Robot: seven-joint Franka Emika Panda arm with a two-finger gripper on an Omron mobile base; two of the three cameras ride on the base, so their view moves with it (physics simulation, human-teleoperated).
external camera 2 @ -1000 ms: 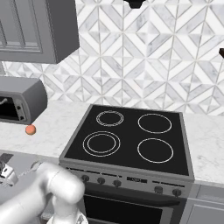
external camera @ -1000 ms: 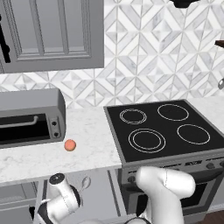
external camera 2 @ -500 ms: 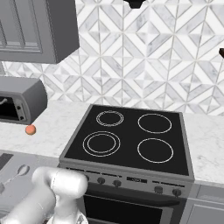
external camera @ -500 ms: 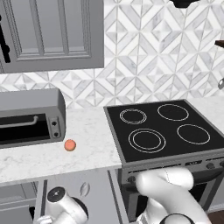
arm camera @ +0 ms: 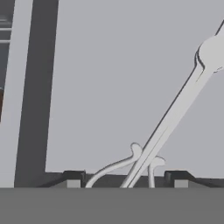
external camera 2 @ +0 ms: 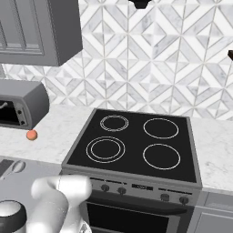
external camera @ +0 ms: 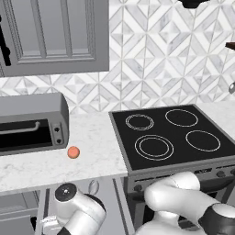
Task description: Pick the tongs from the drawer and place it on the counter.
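From the left base view, the arm bends down below the tabletop's (external camera: 98, 156) front edge into the drawer (external camera: 105, 195), where the tongs' (external camera: 93, 186) rounded tip peeks out; an orange ball (external camera: 73, 152) sits near the toaster oven (external camera: 32, 121).

From the right base view, that tip (external camera 2: 17, 166) lies left of the stovetop (external camera 2: 136, 143).

In the hand view, the gripper (arm camera: 127, 180) is spread — its fingertips (arm camera: 73, 179) hold the tongs (arm camera: 175, 113). It should probably keep its grip, lift the tongs out, then carry them to the counter.
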